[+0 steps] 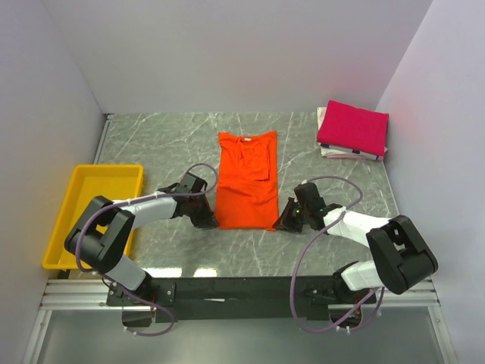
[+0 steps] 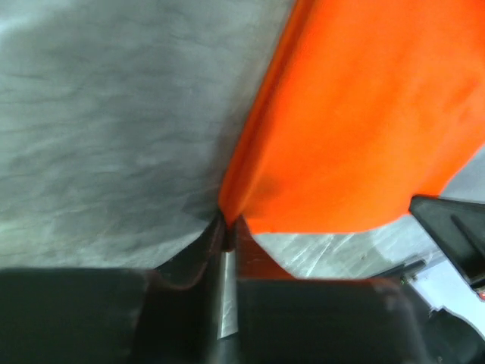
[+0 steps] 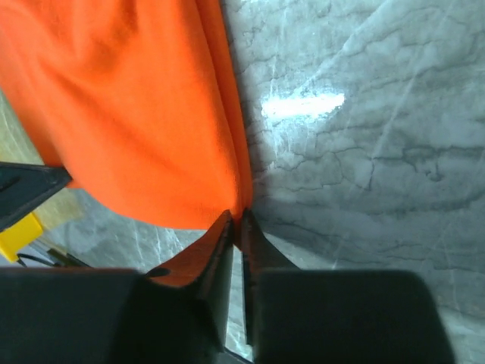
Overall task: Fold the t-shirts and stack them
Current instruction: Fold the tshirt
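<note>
Item: orange t-shirt [image 1: 246, 182], soft cloth, laid flat at the middle of the table [image 1: 151, 144] as a long narrow panel, sides turned in, collar at the far end and hem toward the arms. Handling, by judgement: light, limp, no stiffness of its own. It will sag and drape between any two held points, and the turned-in layers may slide apart if lifted by one layer only. Best taken at the two near hem corners, pinching through all layers together, both corners raised evenly. Left gripper [image 1: 206, 218]: at the near-left hem corner, fingers pressed together with the corner of the orange cloth drawn into the gap, as the left wrist view shows. Right gripper [image 1: 286, 220]: at the near-right hem corner, fingers likewise pressed together on the cloth edge, seen close in the right wrist view. Magenta t-shirt [image 1: 353, 127]: folded to a compact rectangle at the far right corner of the table, well apart from the orange one, resting on a white layer [image 1: 333, 152] whose nature cannot be told. Yellow tray [image 1: 64, 205]: at the left edge, near the left arm, apart from both shirts.
</note>
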{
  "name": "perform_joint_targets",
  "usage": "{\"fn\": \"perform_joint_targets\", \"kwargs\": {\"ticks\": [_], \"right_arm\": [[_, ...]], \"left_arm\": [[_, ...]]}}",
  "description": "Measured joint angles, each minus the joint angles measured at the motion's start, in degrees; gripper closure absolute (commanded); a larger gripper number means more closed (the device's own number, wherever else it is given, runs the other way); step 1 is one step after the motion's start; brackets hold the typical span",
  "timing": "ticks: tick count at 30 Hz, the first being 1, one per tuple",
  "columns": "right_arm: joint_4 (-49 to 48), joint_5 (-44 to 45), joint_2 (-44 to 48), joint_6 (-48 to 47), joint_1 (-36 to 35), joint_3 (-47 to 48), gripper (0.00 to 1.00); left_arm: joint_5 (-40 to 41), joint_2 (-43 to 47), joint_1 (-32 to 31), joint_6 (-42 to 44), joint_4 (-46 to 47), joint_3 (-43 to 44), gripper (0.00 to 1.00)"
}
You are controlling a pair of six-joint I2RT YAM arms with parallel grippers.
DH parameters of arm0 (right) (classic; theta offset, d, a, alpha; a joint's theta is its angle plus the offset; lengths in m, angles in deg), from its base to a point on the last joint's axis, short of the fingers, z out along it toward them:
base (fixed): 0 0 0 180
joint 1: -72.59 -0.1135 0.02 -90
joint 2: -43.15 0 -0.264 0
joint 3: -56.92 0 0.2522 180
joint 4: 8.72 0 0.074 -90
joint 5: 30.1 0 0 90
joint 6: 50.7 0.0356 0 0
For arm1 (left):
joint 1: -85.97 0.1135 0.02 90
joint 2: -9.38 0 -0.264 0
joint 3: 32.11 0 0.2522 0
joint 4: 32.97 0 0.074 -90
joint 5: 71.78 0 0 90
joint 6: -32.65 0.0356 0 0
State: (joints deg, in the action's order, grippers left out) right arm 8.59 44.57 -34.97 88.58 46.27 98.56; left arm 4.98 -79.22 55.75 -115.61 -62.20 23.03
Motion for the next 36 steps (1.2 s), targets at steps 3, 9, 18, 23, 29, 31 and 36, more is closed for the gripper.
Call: {"fn": "perform_joint_targets", "kwargs": {"ticks": [3,9,18,23,29,31,36], "right_arm": [[0.44,0.72,-0.04,-0.37,-0.57,0.22,0.99],[4.87,1.55,3.39,-1.53,-3.61,-0.33,1.0],[15.98,1.68,22.21,2.08,-15.45,-8.44,0.96],[23.23,3.21,32.39,5.97,-21.2,-10.62,0.4],[34.16,13.6,31.61,3.32,-20.79,2.64,0.35],[32.54,15.13,29.11,0.26,-18.51,8.85,0.4],[23.93,15.28,16.06,-7.1,-8.24,20.65,0.52]], "left_arm": [[0.02,-0.26,-0.52,0.11,0.07,0.11,0.99],[1.64,2.43,-3.32,-0.07,-3.02,-1.03,0.99],[1.75,17.05,-12.7,-4.87,-12.96,-10.84,0.99],[1.07,24.83,-16.17,-6.32,-19.47,-12.92,0.47],[7.5,28.24,-13.46,-3.82,-30.32,-1.97,0.43],[8.46,27.19,-8.9,-1.46,-30.69,3.26,0.51],[12.15,17.16,4.07,2.4,-23.65,12.24,0.6]]}}
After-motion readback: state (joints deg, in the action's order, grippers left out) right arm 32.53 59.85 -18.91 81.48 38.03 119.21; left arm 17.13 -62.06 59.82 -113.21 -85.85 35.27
